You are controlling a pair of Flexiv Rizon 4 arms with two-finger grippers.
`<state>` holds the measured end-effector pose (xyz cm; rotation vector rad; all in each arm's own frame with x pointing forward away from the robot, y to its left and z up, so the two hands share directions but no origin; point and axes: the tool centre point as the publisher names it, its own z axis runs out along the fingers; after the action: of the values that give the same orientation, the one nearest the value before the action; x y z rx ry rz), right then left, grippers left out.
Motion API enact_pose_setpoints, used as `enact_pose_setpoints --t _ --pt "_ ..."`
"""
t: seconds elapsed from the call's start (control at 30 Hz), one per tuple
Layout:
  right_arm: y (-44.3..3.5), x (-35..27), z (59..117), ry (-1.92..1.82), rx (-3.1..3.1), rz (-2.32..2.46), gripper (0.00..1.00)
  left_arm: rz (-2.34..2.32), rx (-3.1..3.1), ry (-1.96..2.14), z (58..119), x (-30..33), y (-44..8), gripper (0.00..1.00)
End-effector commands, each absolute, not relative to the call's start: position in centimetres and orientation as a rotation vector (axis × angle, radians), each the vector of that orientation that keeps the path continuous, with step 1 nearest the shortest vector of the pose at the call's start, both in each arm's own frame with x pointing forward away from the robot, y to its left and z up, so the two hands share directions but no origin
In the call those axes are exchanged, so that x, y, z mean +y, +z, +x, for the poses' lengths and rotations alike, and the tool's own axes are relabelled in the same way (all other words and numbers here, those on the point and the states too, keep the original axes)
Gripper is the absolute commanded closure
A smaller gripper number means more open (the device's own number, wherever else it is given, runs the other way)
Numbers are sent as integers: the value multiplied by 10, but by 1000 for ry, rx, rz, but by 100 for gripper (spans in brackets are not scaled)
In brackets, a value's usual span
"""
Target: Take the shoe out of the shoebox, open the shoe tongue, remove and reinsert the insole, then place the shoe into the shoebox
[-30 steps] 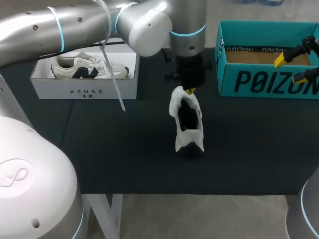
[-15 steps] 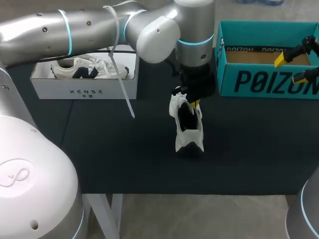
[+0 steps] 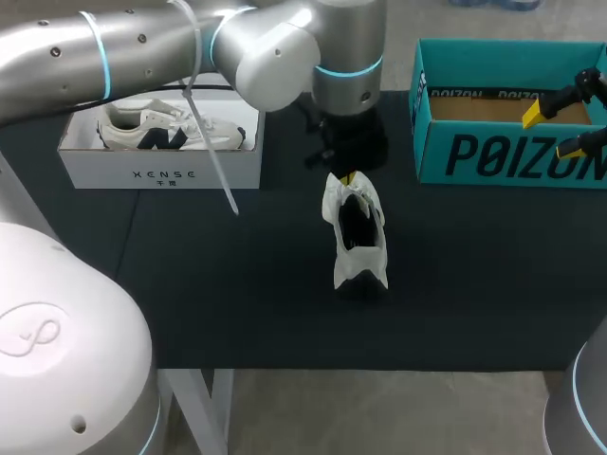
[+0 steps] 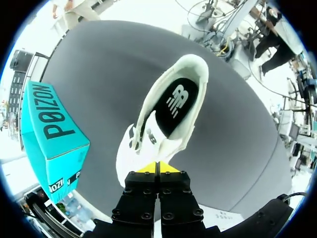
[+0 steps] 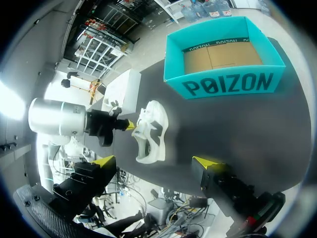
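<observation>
Mid-counter (image 3: 237, 284), the white shoe (image 3: 358, 237) stands on its sole, out of the teal shoebox (image 3: 493, 152) and well apart from it, its dark insole (image 4: 176, 101) seated inside the open collar. My left end effector (image 4: 158, 167) hangs over the shoe's lace end, its yellow tips pressed together. From the wrist camera I cannot tell whether a bit of tongue or lace is caught between them. My right end effector (image 5: 156, 161) hovers above the shoebox's near wall at the counter's right side, fingers spread wide and holding nothing. At the far left sits a white box (image 3: 161, 175) with a second sneaker (image 3: 166, 128) lying in it.
</observation>
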<state>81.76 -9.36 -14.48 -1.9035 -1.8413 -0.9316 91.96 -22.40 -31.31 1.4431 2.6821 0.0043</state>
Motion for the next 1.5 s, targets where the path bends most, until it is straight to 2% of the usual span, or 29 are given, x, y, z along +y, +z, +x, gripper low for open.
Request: enact_pose_setpoints --t 0.03,0.47,0.8,1.2,1.3,1.5 --pt "-145 -93 817 -929 -1841 -1908 0 1467 2686 -4 916 -227 -321 100" --pt "-145 -93 817 -929 -1841 -1908 0 1503 2760 -82 886 -240 -328 100" --pt "-145 -93 817 -929 -1841 -1908 0 911 3031 -147 855 -240 -283 100" --pt "-145 -93 817 -929 -1841 -1908 0 911 3031 -147 855 -240 -283 100" --pt "-145 -93 817 -929 -1841 -1908 0 618 3080 -129 826 -240 -273 100" --pt "-145 -93 817 -929 -1841 -1908 0 329 3059 -118 791 -250 -275 100"
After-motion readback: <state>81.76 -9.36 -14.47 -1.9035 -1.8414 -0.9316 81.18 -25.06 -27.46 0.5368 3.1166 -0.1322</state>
